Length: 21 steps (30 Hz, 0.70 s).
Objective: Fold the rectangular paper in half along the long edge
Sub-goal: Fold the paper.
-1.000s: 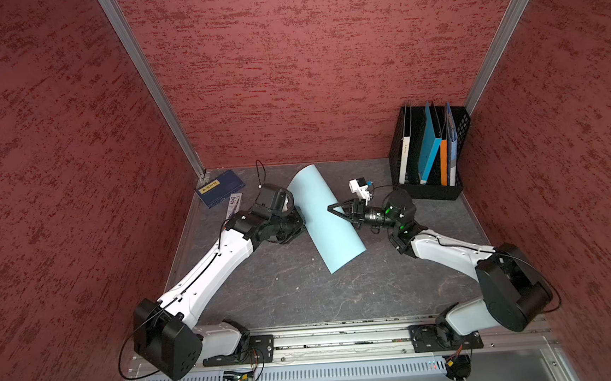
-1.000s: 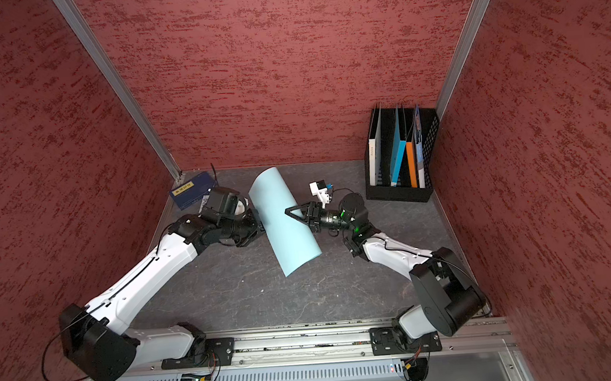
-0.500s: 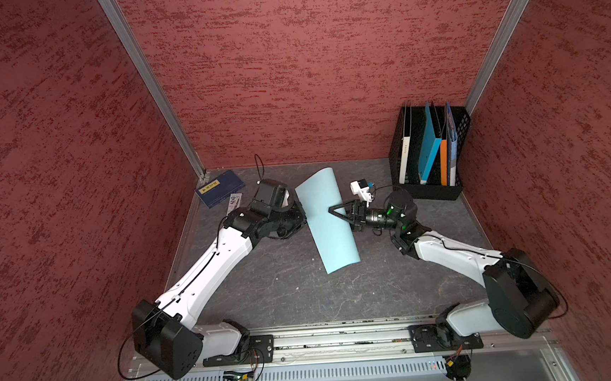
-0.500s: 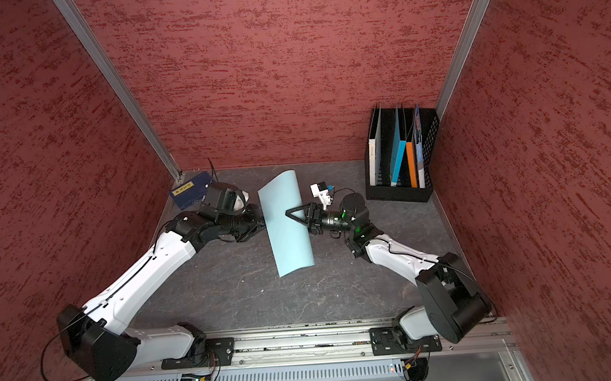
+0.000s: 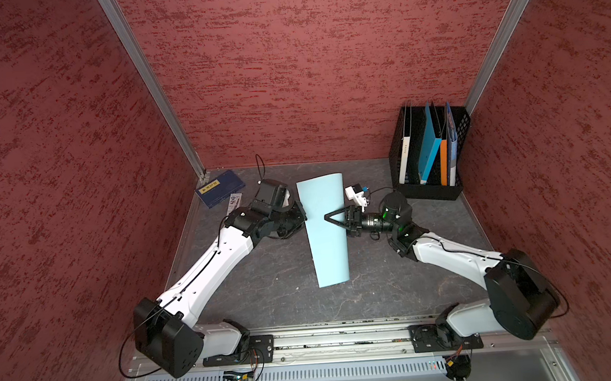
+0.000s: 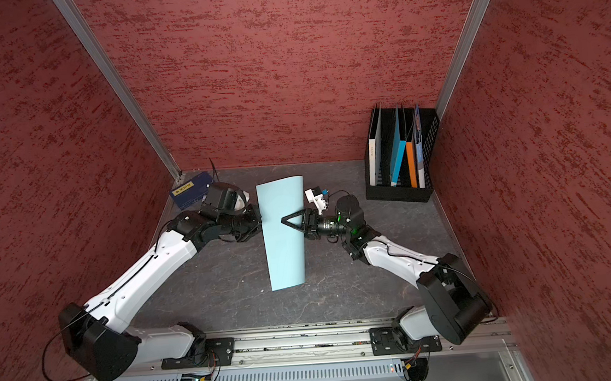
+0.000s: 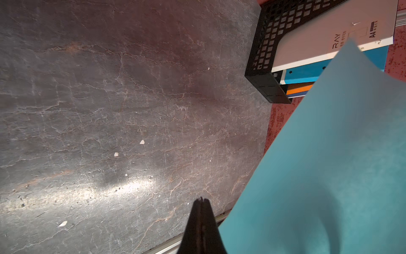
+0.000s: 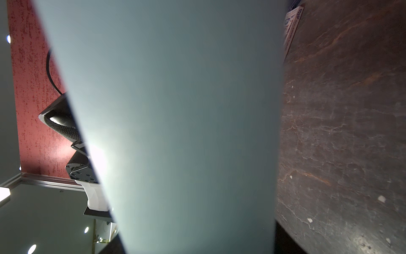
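The rectangular paper, a pale blue sheet, is raised off the table and bowed. It runs front to back between my two grippers. My left gripper is at the sheet's left edge. In the left wrist view its fingers are pressed together and the paper rises right beside them. My right gripper reaches onto the sheet's middle from the right. In the right wrist view the paper fills the gap between the spread fingers.
A black file rack with upright folders stands at the back right. A dark navy booklet and a small white card lie in the back left corner. Red walls close in three sides. A metal rail runs along the front.
The paper has swung from a slant to nearly straight front to back and looks narrower. My left gripper has stayed at the sheet's left edge. The right gripper stays at the sheet's middle.
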Motion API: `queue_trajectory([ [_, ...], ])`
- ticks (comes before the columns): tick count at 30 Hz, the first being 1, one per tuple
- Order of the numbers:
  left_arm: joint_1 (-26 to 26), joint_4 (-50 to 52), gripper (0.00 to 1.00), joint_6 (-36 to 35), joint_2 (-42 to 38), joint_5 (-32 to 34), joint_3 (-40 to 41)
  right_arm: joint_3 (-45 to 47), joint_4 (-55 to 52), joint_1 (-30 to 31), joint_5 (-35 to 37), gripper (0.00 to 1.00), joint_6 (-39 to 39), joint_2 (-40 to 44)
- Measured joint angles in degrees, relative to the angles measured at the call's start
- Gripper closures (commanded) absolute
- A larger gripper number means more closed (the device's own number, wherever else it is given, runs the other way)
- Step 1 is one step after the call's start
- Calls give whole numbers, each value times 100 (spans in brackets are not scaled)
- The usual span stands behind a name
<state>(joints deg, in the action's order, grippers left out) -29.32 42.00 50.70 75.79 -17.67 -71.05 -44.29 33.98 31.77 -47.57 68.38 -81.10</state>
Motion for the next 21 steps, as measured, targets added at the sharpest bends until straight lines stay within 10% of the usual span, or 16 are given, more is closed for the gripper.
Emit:
queue_trajectory([
  [21,2,-7,100,0,0,-24,44,-634,-1117,446,-26,31,-601,-68],
])
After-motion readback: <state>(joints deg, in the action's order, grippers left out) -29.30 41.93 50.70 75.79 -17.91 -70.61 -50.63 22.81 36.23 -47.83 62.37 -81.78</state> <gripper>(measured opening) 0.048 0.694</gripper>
